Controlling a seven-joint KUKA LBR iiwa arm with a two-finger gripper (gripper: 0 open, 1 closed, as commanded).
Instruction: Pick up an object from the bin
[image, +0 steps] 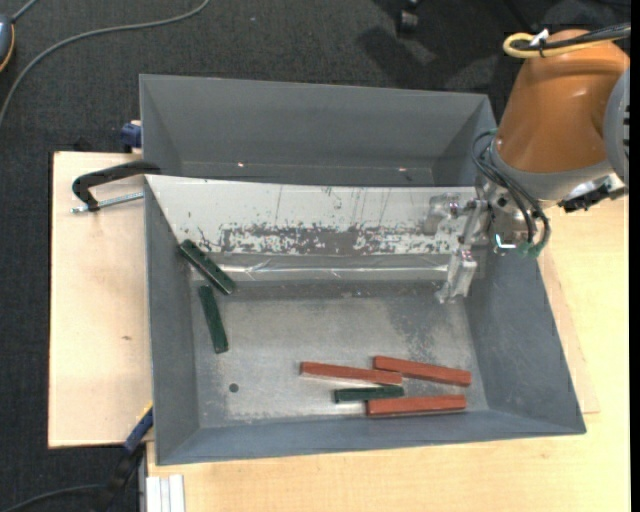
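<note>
My gripper (455, 285) hangs in the right back part of the bin, above the floor and close to the right wall, with nothing seen in it. Nearest to it, toward the front, lie three flat red sticks: one (422, 372) at the right, one (350, 373) to its left, one (415, 404) closest to the front wall. A short dark green stick (368, 394) lies among them. The gripper stands apart from all of these.
Two dark green sticks lie at the left: one (206, 267) leaning by the back left corner, the other (213, 318) just in front of it. The bin's walls slope inward around the floor.
</note>
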